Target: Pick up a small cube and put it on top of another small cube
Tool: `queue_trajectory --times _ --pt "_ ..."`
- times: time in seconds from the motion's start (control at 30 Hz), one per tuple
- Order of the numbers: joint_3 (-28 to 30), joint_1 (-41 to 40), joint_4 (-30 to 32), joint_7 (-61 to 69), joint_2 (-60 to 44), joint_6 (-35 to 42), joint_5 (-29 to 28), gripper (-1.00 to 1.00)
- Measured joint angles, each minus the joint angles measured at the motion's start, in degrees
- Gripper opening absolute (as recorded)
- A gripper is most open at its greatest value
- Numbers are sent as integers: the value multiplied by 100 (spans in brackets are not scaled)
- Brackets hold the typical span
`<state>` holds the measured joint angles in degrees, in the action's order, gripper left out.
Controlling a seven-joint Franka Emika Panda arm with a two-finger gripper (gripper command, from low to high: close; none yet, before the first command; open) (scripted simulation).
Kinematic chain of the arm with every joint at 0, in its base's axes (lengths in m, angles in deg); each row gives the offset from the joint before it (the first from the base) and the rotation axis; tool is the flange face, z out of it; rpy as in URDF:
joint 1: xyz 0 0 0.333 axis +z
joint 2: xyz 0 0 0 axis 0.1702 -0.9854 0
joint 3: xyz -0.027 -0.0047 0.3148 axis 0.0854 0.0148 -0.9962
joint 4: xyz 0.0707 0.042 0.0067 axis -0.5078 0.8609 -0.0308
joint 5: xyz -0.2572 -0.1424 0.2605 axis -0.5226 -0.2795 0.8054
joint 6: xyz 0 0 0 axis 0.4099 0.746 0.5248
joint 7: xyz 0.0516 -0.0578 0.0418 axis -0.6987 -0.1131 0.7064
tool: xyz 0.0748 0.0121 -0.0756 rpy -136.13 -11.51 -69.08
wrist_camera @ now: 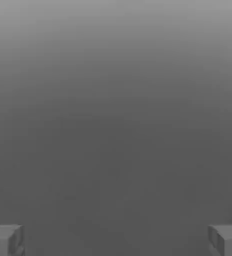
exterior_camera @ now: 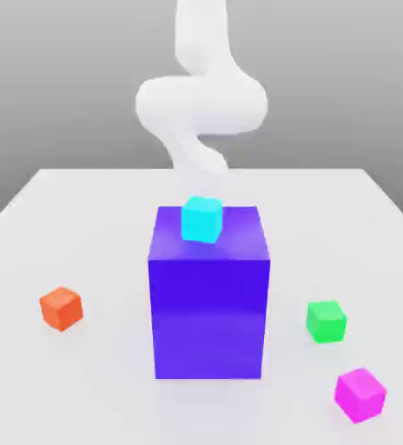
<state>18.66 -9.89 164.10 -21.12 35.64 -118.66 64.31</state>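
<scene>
your gripper (wrist_camera: 116, 240) hangs released, jaws wide, gripping nothing. the pink cube (exterior_camera: 360, 395) sits near right, close to the green cube (exterior_camera: 327, 321); a careless descent could nudge either one.

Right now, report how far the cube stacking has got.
Done: nothing; the small magenta cube sits on the white table, unstacked. In hand: nothing; the gripper is open and holds nothing. Left: grasp it, then set it on another small cube, such as the green one.
</scene>
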Motion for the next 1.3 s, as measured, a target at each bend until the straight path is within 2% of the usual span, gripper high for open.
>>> queue_trajectory --times 0.6,0.9,1.03,1.07,1.3 --pt "-1272 322 474 -934 -3776 -1376 -959 0" --pt "-1499 836 708 -1173 -5592 -2108 -1123 0" --pt "-1132 1187 567 -1477 -6423 -2689 -1510 0" --pt "-1004 1295 523 -1553 -6621 -2840 -1610 -100" --pt "-968 1333 514 -1557 -6663 -2878 -1613 -100"
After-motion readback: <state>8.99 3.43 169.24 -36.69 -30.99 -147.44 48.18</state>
